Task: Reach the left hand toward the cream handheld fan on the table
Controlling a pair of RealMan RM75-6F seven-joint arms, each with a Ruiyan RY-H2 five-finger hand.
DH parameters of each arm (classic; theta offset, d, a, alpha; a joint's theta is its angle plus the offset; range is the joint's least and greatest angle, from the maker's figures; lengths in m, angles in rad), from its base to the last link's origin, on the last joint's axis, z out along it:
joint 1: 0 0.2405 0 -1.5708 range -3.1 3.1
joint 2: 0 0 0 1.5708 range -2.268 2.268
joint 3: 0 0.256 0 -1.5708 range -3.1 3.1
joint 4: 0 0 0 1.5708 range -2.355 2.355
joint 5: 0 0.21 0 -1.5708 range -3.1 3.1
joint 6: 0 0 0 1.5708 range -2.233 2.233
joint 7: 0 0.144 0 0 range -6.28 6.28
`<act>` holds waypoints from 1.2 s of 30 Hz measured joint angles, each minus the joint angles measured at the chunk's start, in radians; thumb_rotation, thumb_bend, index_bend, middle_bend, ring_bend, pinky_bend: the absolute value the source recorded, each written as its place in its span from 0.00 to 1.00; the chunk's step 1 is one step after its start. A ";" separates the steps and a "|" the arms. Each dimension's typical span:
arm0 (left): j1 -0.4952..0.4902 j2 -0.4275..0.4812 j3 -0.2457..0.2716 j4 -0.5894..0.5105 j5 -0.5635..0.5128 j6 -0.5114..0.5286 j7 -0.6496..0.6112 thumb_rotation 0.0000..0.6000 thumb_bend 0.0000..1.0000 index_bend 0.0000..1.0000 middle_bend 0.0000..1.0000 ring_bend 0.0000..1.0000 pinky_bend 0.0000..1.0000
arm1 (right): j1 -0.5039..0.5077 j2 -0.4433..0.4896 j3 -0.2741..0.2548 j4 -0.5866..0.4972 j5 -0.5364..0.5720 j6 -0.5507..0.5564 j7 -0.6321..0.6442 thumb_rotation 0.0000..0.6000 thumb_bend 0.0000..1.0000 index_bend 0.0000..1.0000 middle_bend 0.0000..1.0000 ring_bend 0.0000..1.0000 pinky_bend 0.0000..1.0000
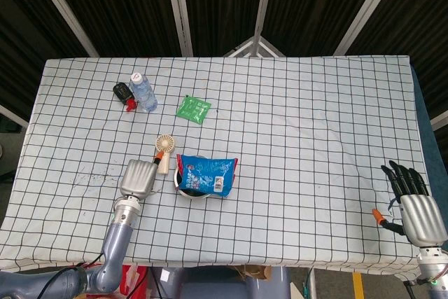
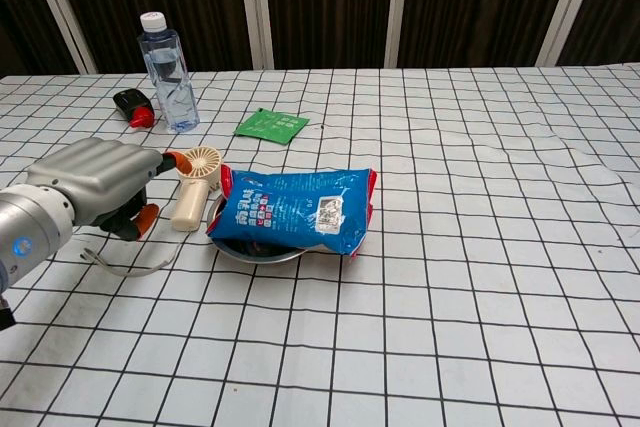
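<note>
Checkered table | left hand [image 2: 95,182] beside fan [image 2: 192,187], grasp unclear | right hand [image 1: 413,201] spread, empty, edge-cropped

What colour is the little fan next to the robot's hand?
The little fan is cream, nearly white; the chest view shows it best, beside the left hand.

Six single things on the counter [image 1: 315,124].
One bottle [image 1: 143,92], one fan [image 1: 164,152], one blue bag [image 1: 207,173], one bowl [image 2: 262,250], one green packet [image 1: 192,108], one black-and-red gadget [image 1: 123,93].
</note>
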 measured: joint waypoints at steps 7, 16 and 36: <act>-0.014 -0.013 0.007 0.024 -0.017 0.002 -0.004 1.00 0.77 0.17 0.89 0.78 0.83 | 0.000 0.000 0.000 0.000 0.000 -0.001 0.000 1.00 0.28 0.10 0.00 0.00 0.00; -0.031 -0.027 0.018 0.049 -0.033 -0.001 -0.018 1.00 0.77 0.16 0.89 0.78 0.83 | 0.001 0.001 0.000 -0.001 0.001 -0.001 0.000 1.00 0.28 0.10 0.00 0.00 0.00; -0.034 -0.028 0.063 0.083 -0.056 0.004 -0.038 1.00 0.77 0.18 0.89 0.78 0.83 | 0.001 0.001 0.000 -0.002 0.002 -0.001 -0.002 1.00 0.28 0.10 0.00 0.00 0.00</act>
